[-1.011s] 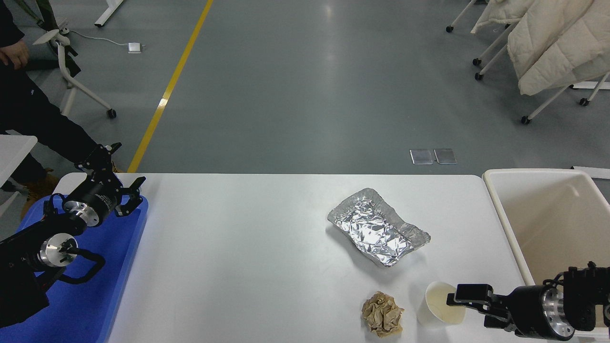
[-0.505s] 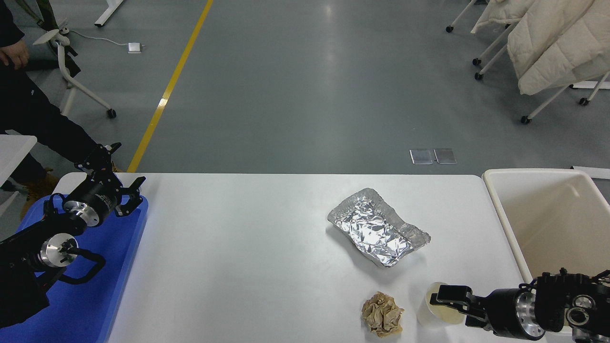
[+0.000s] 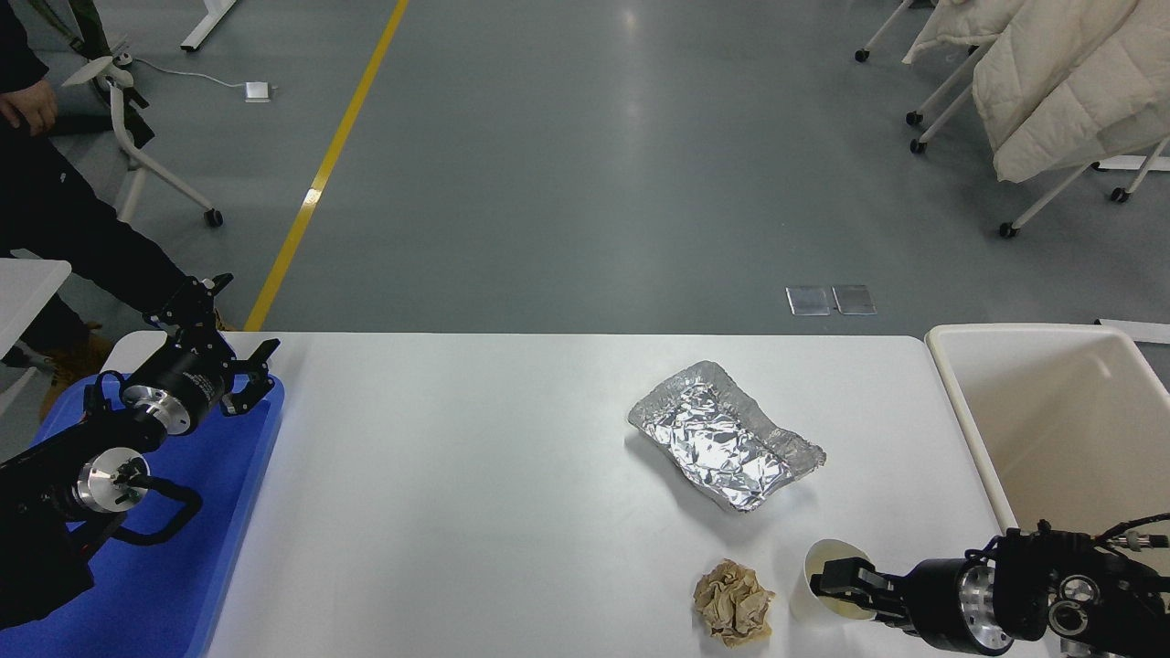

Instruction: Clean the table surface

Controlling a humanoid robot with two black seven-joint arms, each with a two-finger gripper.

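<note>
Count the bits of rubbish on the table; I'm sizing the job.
3: foil tray right of centre, paper ball near the front edge, cup beside it at the right end effector.

Desk [image 3: 475,475] centre open. Near right: foil tray [image 3: 727,446], crumpled paper [image 3: 733,603], cup [image 3: 827,585] crowd passage. Cream bin [image 3: 969,439] walls right edge.

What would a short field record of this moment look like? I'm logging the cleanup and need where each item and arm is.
table: white, holds three items
foil tray: crumpled, centre-right of table
paper ball: brown, near front edge, left of cup
cup: upright, front right, beside paper ball
right gripper: at the cup's mouth, one finger inside the rim
left gripper: open, parked over blue tray
bin: cream, at the table's right end
</note>
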